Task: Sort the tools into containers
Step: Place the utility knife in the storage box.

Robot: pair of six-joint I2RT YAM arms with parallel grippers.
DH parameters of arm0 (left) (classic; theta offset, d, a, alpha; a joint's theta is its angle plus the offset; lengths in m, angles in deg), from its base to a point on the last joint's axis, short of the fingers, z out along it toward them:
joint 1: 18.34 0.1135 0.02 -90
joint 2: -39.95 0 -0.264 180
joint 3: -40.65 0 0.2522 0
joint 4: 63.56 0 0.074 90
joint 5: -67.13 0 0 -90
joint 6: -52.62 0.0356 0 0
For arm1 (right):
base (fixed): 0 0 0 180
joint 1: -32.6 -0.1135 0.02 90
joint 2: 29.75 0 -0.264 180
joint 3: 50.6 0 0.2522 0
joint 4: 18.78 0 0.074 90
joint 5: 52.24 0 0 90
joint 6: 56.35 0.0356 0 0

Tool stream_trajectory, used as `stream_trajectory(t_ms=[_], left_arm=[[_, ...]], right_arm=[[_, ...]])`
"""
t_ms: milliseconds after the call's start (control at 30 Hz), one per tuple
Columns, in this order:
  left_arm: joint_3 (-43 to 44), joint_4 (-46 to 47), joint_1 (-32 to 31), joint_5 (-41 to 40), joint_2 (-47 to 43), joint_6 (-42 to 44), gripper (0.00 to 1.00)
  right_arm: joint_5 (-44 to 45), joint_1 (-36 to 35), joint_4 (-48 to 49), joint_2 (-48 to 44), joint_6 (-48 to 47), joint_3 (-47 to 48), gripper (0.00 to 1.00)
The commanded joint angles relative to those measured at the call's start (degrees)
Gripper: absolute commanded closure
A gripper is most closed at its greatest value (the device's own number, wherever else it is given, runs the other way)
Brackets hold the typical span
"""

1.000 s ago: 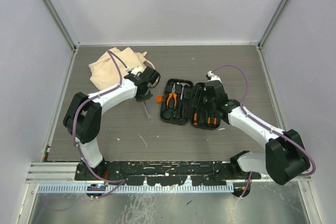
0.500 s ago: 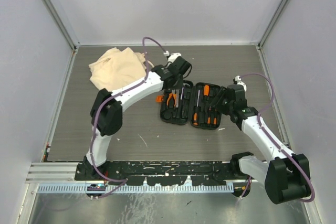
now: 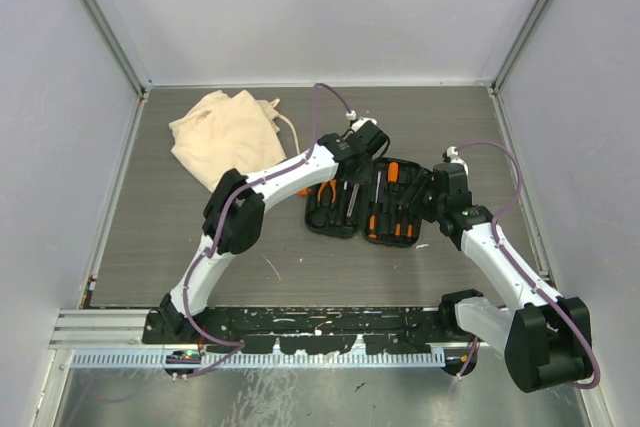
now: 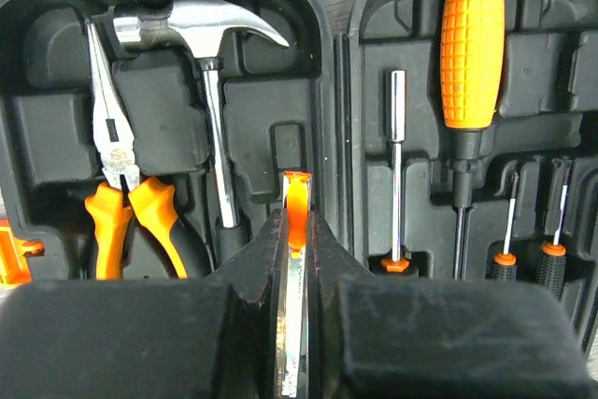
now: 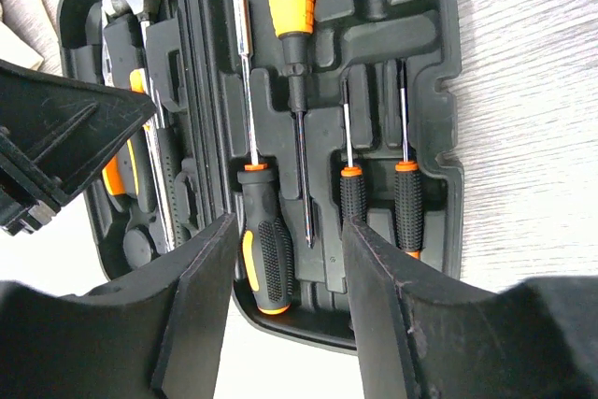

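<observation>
My left gripper (image 4: 296, 231) is clamped on a slim orange-tipped tool (image 4: 296, 198). A steel length runs back between the fingers, so I take it for a small utility knife, though too little shows to be sure. A second ago this gripper was above the table (image 3: 400, 277) left of the case, with a thin tool already in its grip. Now it hangs over the open black tool case (image 4: 168, 100), near the hinge, and that tool is still in its grip. So I judge the pick is done and the placing is what remains.

Below my fingers the claw hammer (image 4: 210, 30) and the pliers (image 4: 117, 165) sit in their moulded beds. There is a bare recess just right of the hammer's shaft, a likely home for what I carry.

My right gripper (image 5: 290, 223) has its jaws apart and holds nothing. It was over the case's right half and has drawn back to its right edge, above a black-and-orange screwdriver (image 5: 266, 259) already seated.

The beige cloth bag (image 3: 225, 132) lies well apart, at the far left.
</observation>
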Motion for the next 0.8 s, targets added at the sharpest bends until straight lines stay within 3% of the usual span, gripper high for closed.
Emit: stream_trajectory(t_ms=[0,333,400,600,767], left_arm=[[3.4,0.1,0.1,0.5,0.7,0.6,1.00],[6.2,-1.3,0.2,0.4,4.3,-1.7,0.96],[6.6,-1.6,0.1,0.3,4.6,-2.1,0.92],[6.7,-2.8,0.2,-0.8,3.6,-2.4,0.67],[6.1,-2.8,0.2,-0.2,1.1,-2.8,0.59]], right_arm=[[-0.6,0.3,0.7,-1.4,-0.2,-0.3,0.46],[-1.2,0.4,0.6,-1.5,-0.2,-0.5,0.46],[-1.3,0.4,0.5,-1.6,-0.2,-0.8,0.46],[-1.6,0.3,0.5,-1.8,-0.2,-1.0,0.46],[-1.6,0.3,0.5,-1.5,-0.4,-0.6,0.46]])
